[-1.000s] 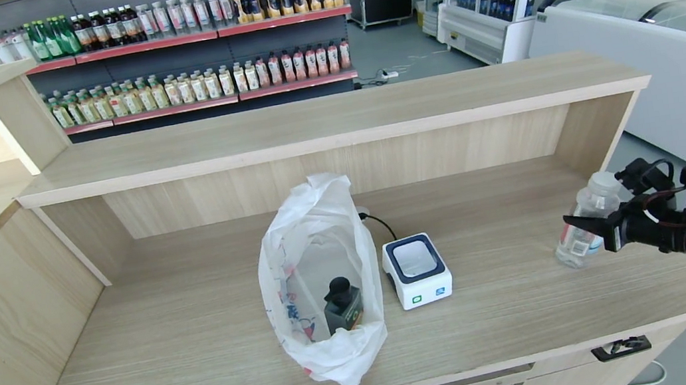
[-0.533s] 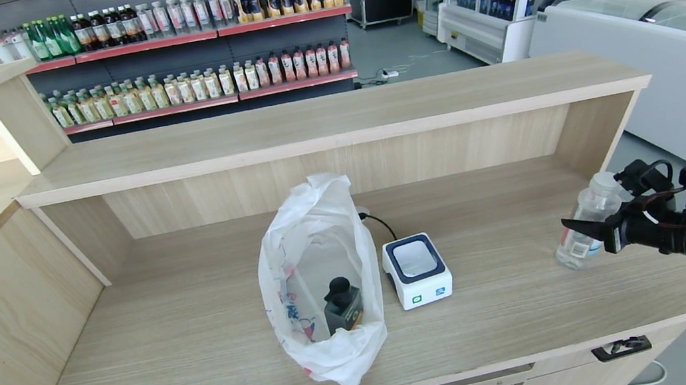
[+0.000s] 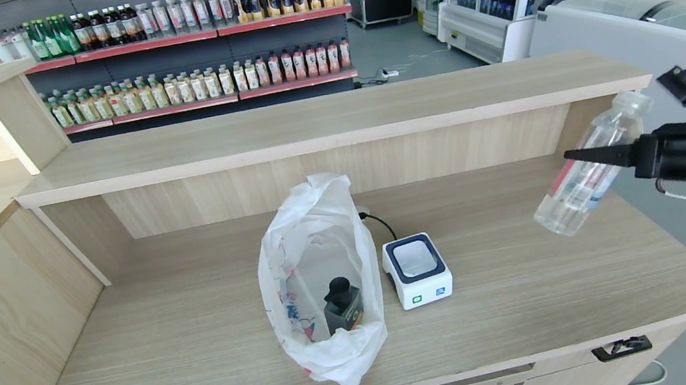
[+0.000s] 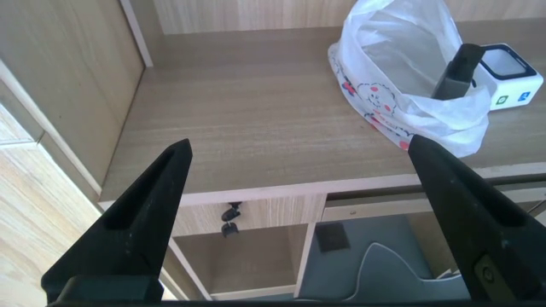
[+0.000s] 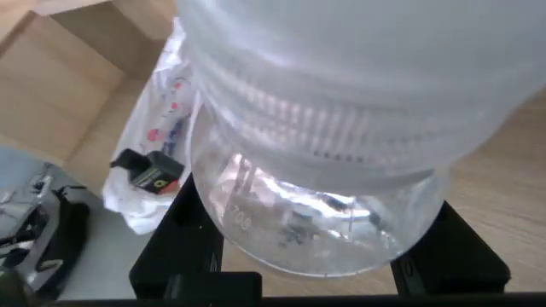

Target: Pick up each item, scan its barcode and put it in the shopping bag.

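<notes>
Right hand (image 3: pixel 581 167) (image 5: pixel 316 247), closed on a clear plastic bottle (image 3: pixel 583 180) (image 5: pixel 316 128). The two dark fingers clamp the bottle about its middle. The bottle is tilted, cap toward 1 o'clock and base toward 7 o'clock in the head view. It hangs in the air above the right end of the tabletop (image 3: pixel 531 287), clear of the wood. A red-and-white label wraps its middle.

At 8 o'clock from the bottle, well apart, a white scanner (image 3: pixel 415 269) (image 4: pixel 512 72) with a dark-framed window sits flat on the tabletop. A black cable (image 3: pixel 377 220) runs from its back toward 11 o'clock.

Just beside the scanner, at its 9 o'clock, stands the shopping bag (image 3: pixel 281 275) (image 4: pixel 375 94) (image 5: pixel 162 119), white plastic with a printed side, its mouth open. Inside the bag rests a dark box (image 3: pixel 342 303) (image 4: pixel 456 72) (image 5: pixel 149 170) with a black rounded top.

Left hand (image 4: pixel 300 147), fingers spread wide apart and gripping nothing. It hangs off the near edge of the tabletop (image 4: pixel 256 119), apart from the bag.

At 12 o'clock, beyond the raised ledge, red shelves (image 3: pixel 187 40) carry rows of drink bottles.
</notes>
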